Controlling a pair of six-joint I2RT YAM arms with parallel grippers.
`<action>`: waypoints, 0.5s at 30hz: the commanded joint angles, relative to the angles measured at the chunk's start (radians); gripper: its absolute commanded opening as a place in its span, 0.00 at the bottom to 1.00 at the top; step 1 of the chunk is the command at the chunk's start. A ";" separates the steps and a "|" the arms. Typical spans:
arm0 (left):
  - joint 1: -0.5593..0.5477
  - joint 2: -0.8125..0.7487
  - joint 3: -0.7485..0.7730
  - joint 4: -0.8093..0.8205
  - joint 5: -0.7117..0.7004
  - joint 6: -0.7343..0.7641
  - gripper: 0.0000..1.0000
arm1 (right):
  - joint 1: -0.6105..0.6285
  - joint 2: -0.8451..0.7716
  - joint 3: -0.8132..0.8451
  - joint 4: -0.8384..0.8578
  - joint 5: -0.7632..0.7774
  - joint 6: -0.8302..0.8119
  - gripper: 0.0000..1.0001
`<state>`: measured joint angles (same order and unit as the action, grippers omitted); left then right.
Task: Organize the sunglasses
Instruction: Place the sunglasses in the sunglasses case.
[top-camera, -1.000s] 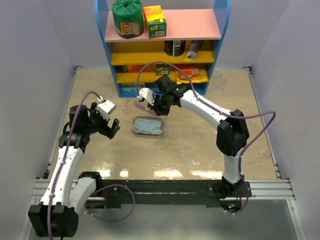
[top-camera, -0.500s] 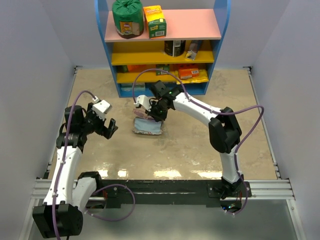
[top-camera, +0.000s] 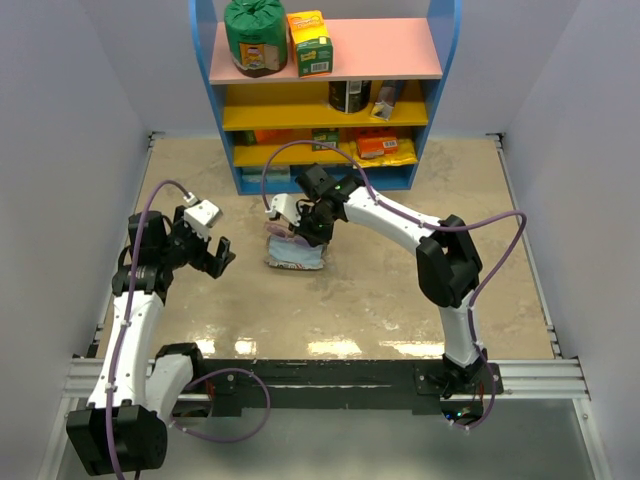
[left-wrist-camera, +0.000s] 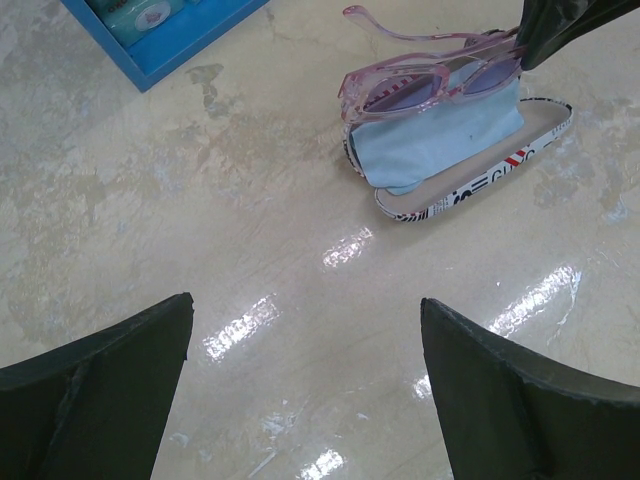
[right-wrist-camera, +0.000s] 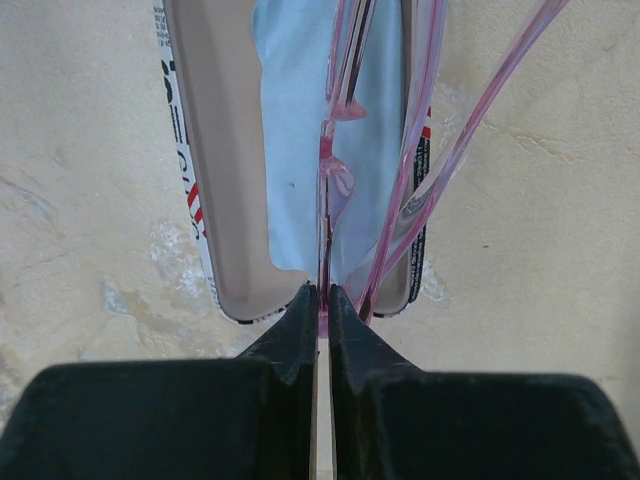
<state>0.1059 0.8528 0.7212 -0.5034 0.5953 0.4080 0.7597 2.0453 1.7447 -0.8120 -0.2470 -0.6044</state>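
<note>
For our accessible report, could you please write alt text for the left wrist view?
The right gripper holds pink-tinted sunglasses by one end over a light blue cloth lying in an open printed pouch on the beige table. The left gripper, open, frames the foreground.

Glossy beige table top, blue shelf unit

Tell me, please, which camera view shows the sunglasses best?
The left wrist view: the sunglasses appear nearly whole, both tinted lenses visible, over the blue cloth. The right wrist view shows only the frame edge-on, pinched by the right gripper. In the top view they are tiny.
</note>
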 joint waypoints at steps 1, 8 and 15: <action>0.017 -0.006 0.000 0.016 0.029 0.020 0.99 | 0.009 -0.002 0.018 -0.013 0.023 -0.012 0.00; 0.026 -0.005 0.000 0.016 0.034 0.022 0.99 | 0.010 -0.036 0.013 0.026 0.051 -0.008 0.00; 0.035 -0.003 0.001 0.014 0.032 0.022 0.99 | 0.010 -0.047 -0.005 0.054 0.080 -0.005 0.00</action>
<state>0.1265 0.8528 0.7212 -0.5034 0.5987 0.4088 0.7654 2.0392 1.7424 -0.7872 -0.1883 -0.6056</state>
